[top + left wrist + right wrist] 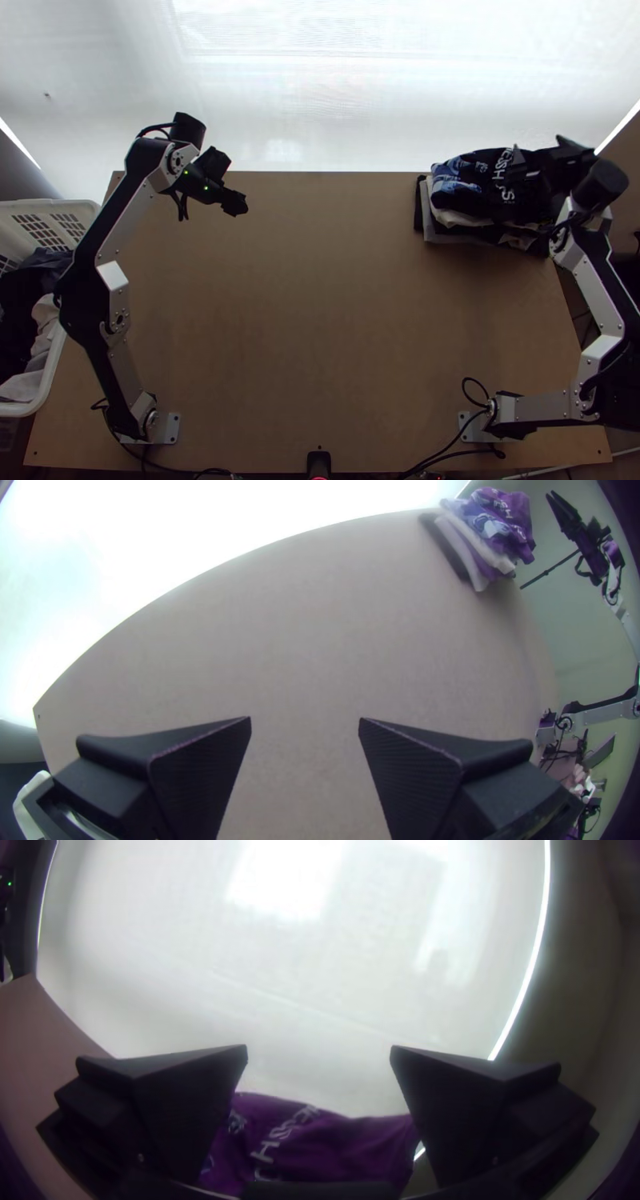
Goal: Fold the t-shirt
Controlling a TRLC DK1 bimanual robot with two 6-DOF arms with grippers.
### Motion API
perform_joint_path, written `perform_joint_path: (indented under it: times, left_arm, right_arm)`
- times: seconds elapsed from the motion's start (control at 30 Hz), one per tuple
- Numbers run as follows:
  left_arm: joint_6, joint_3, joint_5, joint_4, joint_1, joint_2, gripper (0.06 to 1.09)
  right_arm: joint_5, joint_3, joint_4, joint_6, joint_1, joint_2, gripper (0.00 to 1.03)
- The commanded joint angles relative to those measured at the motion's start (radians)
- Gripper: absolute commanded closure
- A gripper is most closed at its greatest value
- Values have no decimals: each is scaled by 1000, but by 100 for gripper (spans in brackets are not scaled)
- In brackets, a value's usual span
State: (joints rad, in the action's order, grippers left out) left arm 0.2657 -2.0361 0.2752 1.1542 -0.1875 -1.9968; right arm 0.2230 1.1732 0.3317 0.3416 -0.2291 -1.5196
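Note:
In the top view my left gripper (227,181) is over the table's back left, with nothing between its fingers. The left wrist view shows that gripper (305,723) open above bare wood. My right gripper (540,154) stands over the clothes pile at the back right; in the right wrist view this gripper (319,1053) is open. A dark t-shirt (484,182) with white lettering and a blue print lies folded on top of the pile. It looks purple in the left wrist view, where the shirt (503,513) lies on lighter garments, and the shirt (320,1150) shows beyond the right gripper's open fingers.
Under the shirt are white and black folded garments (458,230). A white basket (50,210) holding dark and light clothes stands at the left edge. Bare wooden table (336,320) spreads between the arms. A bright white sheet-like surface (320,96) runs along the back edge.

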Motion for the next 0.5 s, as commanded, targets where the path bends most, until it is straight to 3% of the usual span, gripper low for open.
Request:
perform_joint_path:
  times: [0.0, 0.13, 0.47]
  left_arm:
    - [-3, 4, 1, 7, 5, 13, 29]
    - [-2, 17, -1, 9, 5, 23, 29]
    - [1, 59, -2, 4, 3, 52, 29]
  right_arm:
    - [-36, 129, -5, -38, -7, -90, 3]
    - [-88, 177, 17, -82, -38, -217, 3]
    - [-90, 316, 78, -92, -115, -527, 3]
